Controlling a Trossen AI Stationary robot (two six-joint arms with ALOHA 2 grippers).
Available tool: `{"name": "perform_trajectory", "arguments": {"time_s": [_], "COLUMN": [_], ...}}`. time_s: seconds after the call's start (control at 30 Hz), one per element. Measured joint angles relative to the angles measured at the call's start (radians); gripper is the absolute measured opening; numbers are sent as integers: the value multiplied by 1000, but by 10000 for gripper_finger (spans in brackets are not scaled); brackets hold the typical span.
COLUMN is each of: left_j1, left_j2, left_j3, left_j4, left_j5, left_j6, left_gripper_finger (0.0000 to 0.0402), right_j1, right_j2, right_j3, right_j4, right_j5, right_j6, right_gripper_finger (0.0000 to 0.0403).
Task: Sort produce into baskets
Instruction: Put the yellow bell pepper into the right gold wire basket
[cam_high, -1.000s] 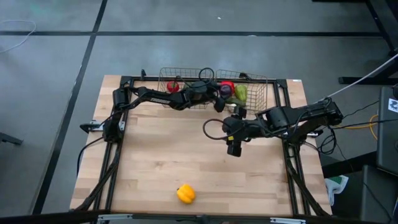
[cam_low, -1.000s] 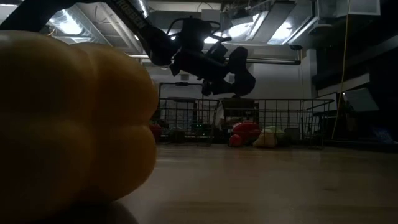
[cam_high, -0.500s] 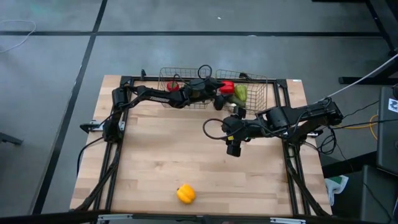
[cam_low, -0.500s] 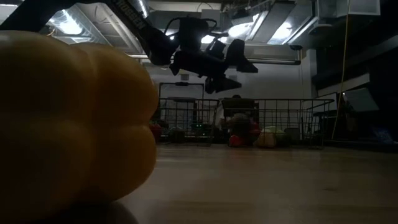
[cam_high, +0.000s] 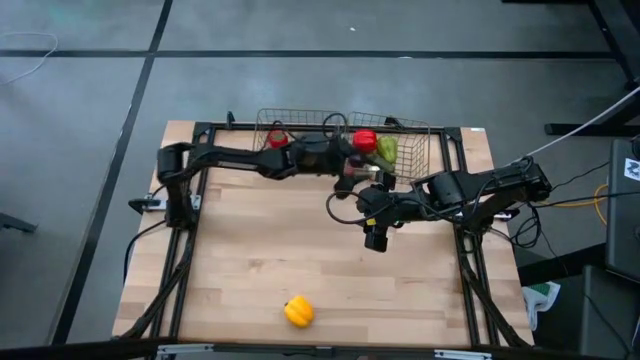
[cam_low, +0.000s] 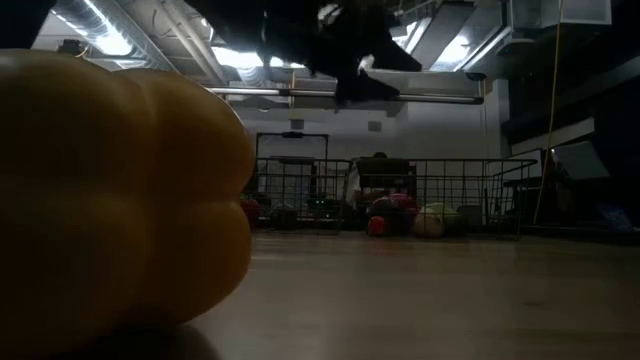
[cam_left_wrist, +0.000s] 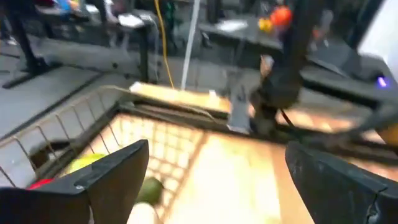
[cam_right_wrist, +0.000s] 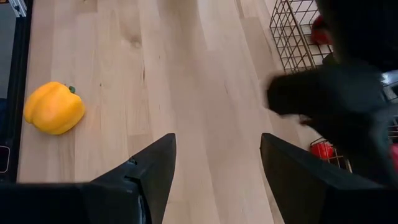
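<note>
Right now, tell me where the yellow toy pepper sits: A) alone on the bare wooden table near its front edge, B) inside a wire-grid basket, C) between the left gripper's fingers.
A: the yellow toy pepper lies alone on the wooden table, far from both wire-grid baskets and both grippers.

Your two arms are dark, near-black jointed links, left arm (cam_high: 240, 157) slim with a blocky wrist, right arm (cam_high: 470, 190) bulkier with rounded housings, a black cable loop (cam_high: 340, 205) at its wrist, broad matte-black wedge fingers (cam_right_wrist: 146, 177) with smooth flat faces.
</note>
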Motion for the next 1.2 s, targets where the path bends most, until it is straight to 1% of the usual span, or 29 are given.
{"name": "perform_trajectory", "arguments": {"time_s": [0.17, 0.3, 0.37, 0.47, 0.63, 0.73, 0.83, 0.93, 1.07, 1.2], "left_j1": [-68, -140, -185, -255, -363, -422, -481, -545, -629, -696], "left_j2": [-116, -193, -220, -236, -233, -228, -228, -228, -228, -223], "left_j3": [0, 0, 0, 0, 0, -1, -1, -9, -63, -119], "left_j4": [-339, -616, -718, -824, -888, -918, -941, -953, -956, -929], "left_j5": [0, 0, 0, 0, 0, 0, 0, -6, -7, -14], "left_j6": [38, 28, 10, -45, -226, -281, -270, -239, -165, -182], "left_gripper_finger": [375, 375, 375, 375, 375, 375, 375, 375, 375, 375], "right_j1": [0, 0, 0, 0, 0, 0, 0, 1, 3, 3], "right_j2": [0, 0, 0, 0, 0, 0, 1, 20, 73, 131], "right_j3": [0, 0, 0, 0, 0, 0, 0, 2, 2, 2], "right_j4": [0, 2, 13, 40, 81, 85, 85, 87, 82, 81], "right_j5": [0, 0, 0, 0, 0, -12, -61, -142, -266, -317], "right_j6": [0, 0, 0, 0, 0, 0, 0, 1, 0, 1], "right_gripper_finger": [234, 234, 234, 234, 234, 234, 234, 234, 234, 234]}}
